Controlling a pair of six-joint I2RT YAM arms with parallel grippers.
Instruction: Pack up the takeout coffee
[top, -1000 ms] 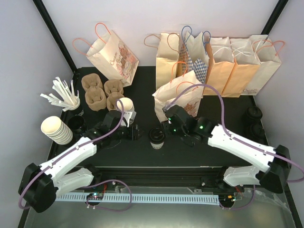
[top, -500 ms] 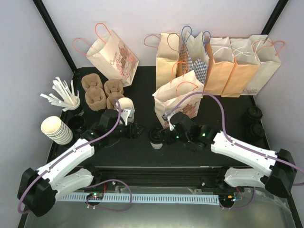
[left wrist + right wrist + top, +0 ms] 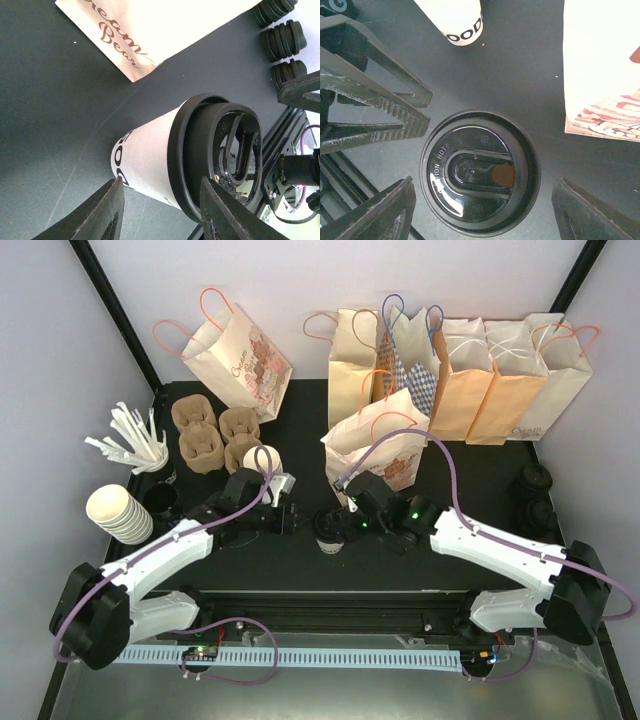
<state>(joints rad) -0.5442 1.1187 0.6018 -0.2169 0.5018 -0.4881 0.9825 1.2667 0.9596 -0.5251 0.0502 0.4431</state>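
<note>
Black worktop (image 3: 300, 415) carried everything, with a paper bag (image 3: 375, 445) standing open-topped just behind the place where the two arms met. Your right gripper (image 3: 484, 182) hung above the takeout coffee (image 3: 329, 527), its jaws spread wide on either side of the cup and clear of it, gripping nothing. Your left gripper (image 3: 161, 182) was partway open and also empty, with its tips just short of the cup's side. The coffee stood upright at the front middle of the worktop, between the two grippers.

You should have expected a light, thin-walled paper cup that would give under a hard squeeze. Its glossy lid (image 3: 480, 172) looked slick and only pressed on. The paper wall just under the lid's rim, where the cup is stiffest, looked like the safest place to hold.

The top view placed the cup near the bag but half hid it beneath the right arm. The right wrist view showed you the lid seated evenly all round, with the left gripper's ribbed fingers beside it. Only the left wrist view showed the bare paper wall and how the rim overlapped it. No view told you whether the cup was full.
</note>
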